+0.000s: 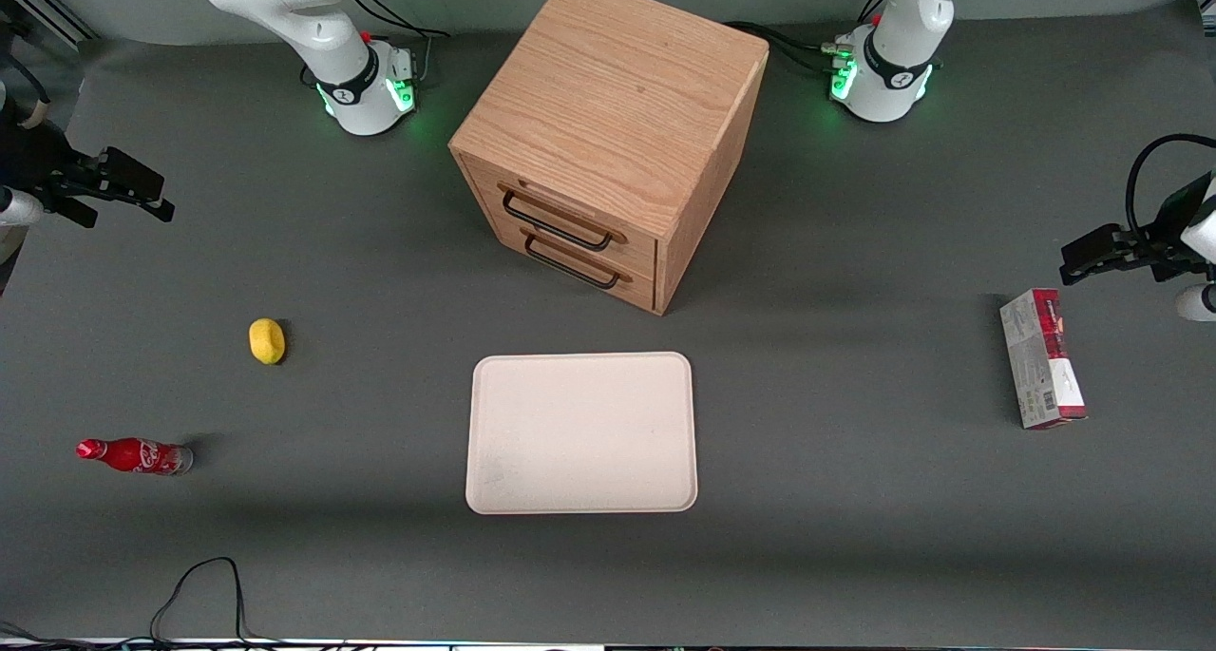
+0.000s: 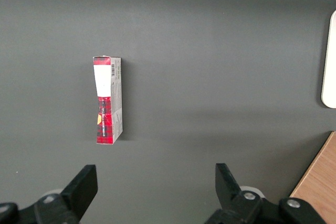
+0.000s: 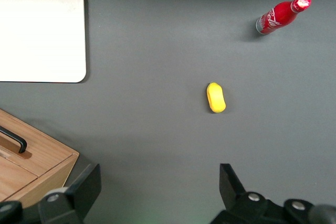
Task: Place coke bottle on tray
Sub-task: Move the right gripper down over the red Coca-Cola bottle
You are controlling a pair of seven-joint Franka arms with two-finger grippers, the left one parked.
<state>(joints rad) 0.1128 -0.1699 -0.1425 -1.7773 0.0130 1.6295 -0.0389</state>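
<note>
Clearly, the claw [image 1: 142, 195] hung open and empty; standing coke bottle [image 1: 135, 455] could topple if nudged before reaching the tray [image 1: 581, 366].

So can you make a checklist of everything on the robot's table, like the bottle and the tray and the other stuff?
Surface: dark grey table, flat, no spills seen.
Job's things: coke bottle standing upright toward the working arm's end of the table, apart from the tray, which holds nothing.
Clutter: yellow lemon-like item, farther from the front camera than the bottle; wooden drawer cabinet with both drawers shut; red-and-white carton toward the parked arm's end.
Grippers: gripper open, holding nothing, raised above the table near the yellow item.
Cables: black cable loop at the table's near edge.
Surroundings: pale wall behind the table, white robot arm bases at its far edge.
</note>
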